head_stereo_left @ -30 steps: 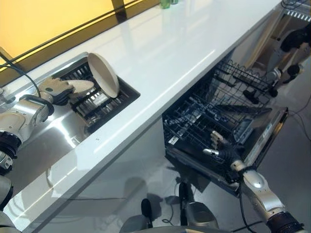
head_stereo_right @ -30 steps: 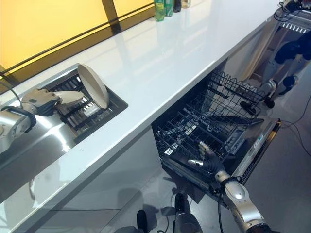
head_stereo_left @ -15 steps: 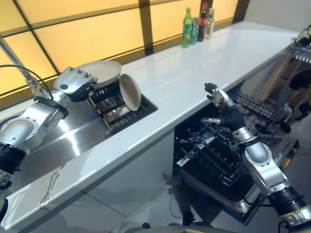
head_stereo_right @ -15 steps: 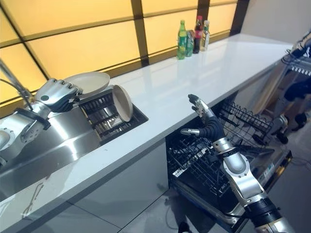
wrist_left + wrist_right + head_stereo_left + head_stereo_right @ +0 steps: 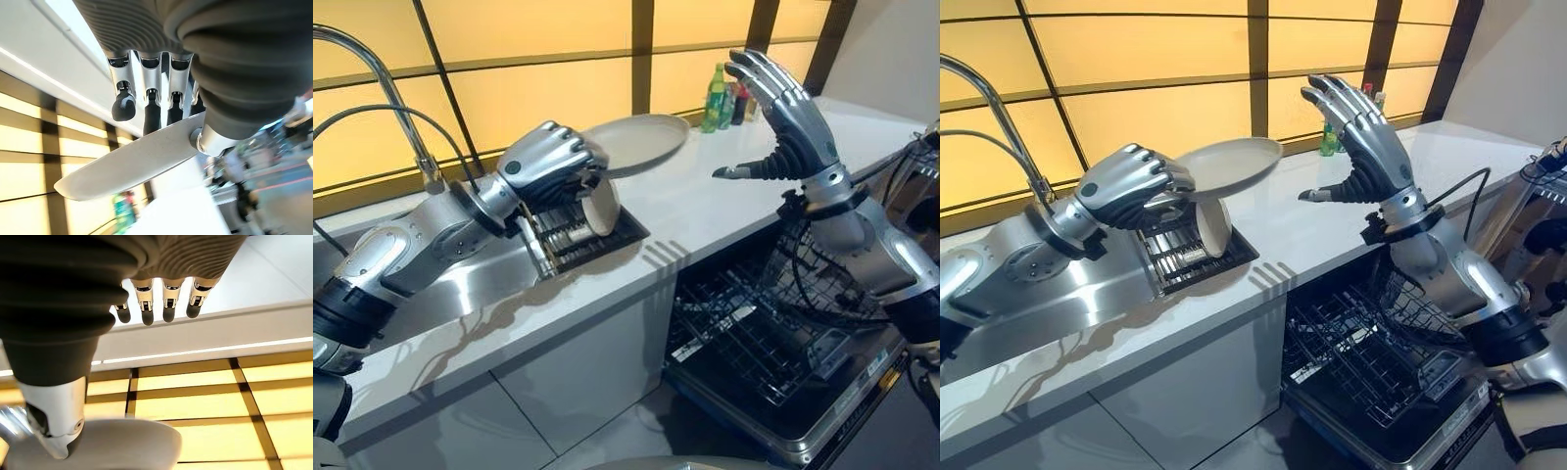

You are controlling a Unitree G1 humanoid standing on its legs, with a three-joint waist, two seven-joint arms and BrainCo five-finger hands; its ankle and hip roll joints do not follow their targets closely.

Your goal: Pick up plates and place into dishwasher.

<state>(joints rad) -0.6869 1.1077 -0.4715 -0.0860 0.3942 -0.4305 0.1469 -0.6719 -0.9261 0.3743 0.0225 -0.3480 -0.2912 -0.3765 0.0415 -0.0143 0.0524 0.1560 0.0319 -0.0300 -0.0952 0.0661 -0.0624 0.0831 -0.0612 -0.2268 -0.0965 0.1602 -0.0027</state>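
Above the counter (image 5: 705,211), left hand (image 5: 548,166) fingers now grip the lifted plate (image 5: 636,143); right hand (image 5: 783,122) has risen, fingers spread.

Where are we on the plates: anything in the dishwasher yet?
Done: nothing that I can see; the dishwasher rack holds no plates. In hand: the left hand grips one plate by its rim, raised above the counter; the right hand is open, raised facing it, apart from it. Left: get that plate into the rack, then the second plate standing on edge in the sink rack.
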